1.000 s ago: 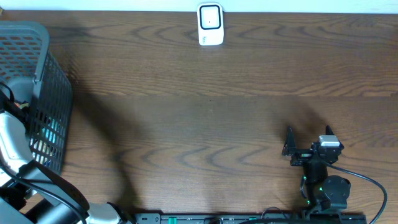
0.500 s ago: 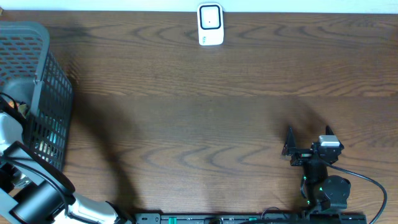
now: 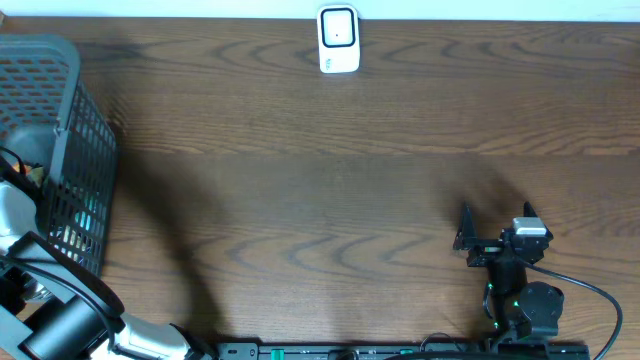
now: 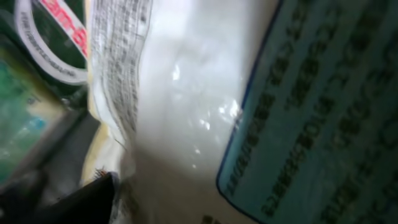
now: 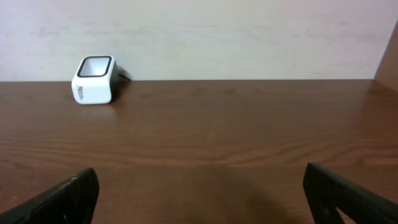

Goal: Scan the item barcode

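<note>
The item, a white plastic packet point(image 4: 186, 93) with printed text and a teal label point(image 4: 323, 124), fills the left wrist view from very close. Only one dark finger point(image 4: 93, 196) of my left gripper shows, touching the packet's lower left edge; the other finger is hidden. My left arm point(image 3: 15, 215) reaches down into the grey basket point(image 3: 75, 120) at the table's left end. The white barcode scanner point(image 3: 338, 40) stands at the far middle edge and also shows as the scanner point(image 5: 94, 79) in the right wrist view. My right gripper point(image 3: 497, 215) rests open over bare wood at the front right, nothing between its fingers point(image 5: 62, 199).
Other packaged goods lie in the basket, among them one with a green and white label point(image 4: 56, 31). The basket's mesh wall point(image 3: 95, 170) faces the table's middle. A pale wall point(image 5: 199, 31) runs behind the table's far edge.
My left arm has shifted a little lower inside the basket. The right arm and the scanner have not moved.
</note>
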